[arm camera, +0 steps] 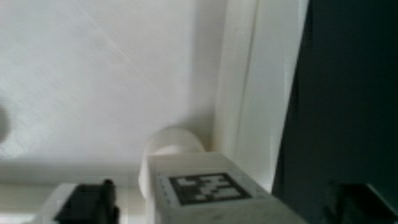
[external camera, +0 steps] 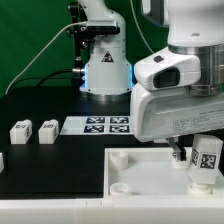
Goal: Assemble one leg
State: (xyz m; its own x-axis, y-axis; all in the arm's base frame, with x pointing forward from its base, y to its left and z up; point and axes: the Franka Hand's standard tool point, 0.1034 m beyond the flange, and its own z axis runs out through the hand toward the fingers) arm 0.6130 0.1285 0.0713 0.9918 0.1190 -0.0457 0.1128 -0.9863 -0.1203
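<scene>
As one robot arm [external camera: 175, 75] hangs over the black surface [external camera: 50, 105], its bulk fills the exterior view's right and its upper part is cut off by the frame. One white tray [external camera: 140, 185] lies below it, cropped at the lower edge. One marker board [external camera: 100, 124] lies well behind the tray. Three legs can be counted. One leg [external camera: 206, 160] stands upright at the tray's corner on the exterior view's right, between the fingers [external camera: 180, 151] of the gripper [external camera: 200, 158]. Two spare legs [external camera: 20, 130] [external camera: 46, 131] sit side by side on the exterior view's left. A white scrap [external camera: 2, 160] at that edge is too cropped to identify. In the blurred wrist view the fingers [arm camera: 86, 200] stand spread, a gap showing beside the leg [arm camera: 205, 185]. Whether it is seated in a socket cannot be told.
</scene>
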